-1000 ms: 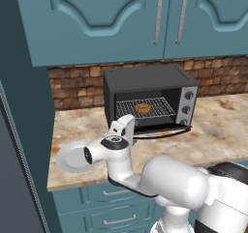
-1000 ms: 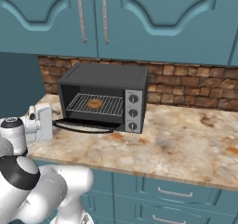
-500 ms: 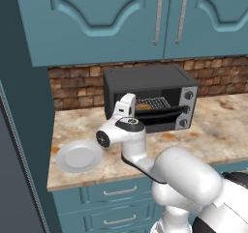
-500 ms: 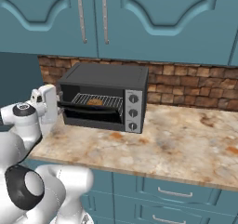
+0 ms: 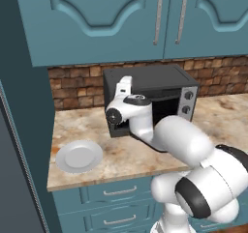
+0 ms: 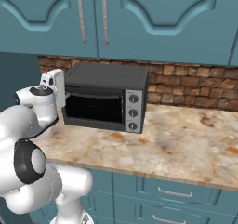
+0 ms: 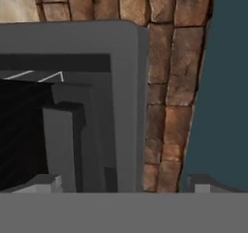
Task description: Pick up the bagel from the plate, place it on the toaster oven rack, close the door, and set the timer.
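The black toaster oven (image 6: 104, 97) stands against the brick wall. Its door (image 6: 94, 108) is upright against the front, dark glass facing out. The bagel and the toaster oven rack are hidden behind it. The plate (image 5: 79, 155) lies bare on the counter, left of the oven. My gripper (image 6: 56, 84) is up at the oven's upper left front corner, also seen from the other side as my gripper (image 5: 124, 88). In the hand view my gripper (image 7: 123, 183) is open, its fingertips (image 7: 46, 181) wide apart with nothing held, and the oven's grey corner (image 7: 123, 96) is close ahead.
Three round knobs (image 6: 133, 112) run down the oven's right panel, also seen as knobs (image 5: 186, 101). Blue cabinets (image 6: 139, 18) hang low above the oven. A tall dark panel (image 5: 19, 130) closes the counter's left end. Marbled counter (image 6: 186, 139) stretches to the right.
The door swung up from lying open to upright. My gripper rose with it from counter level to the oven's upper left corner. The bagel and rack are no longer in sight.
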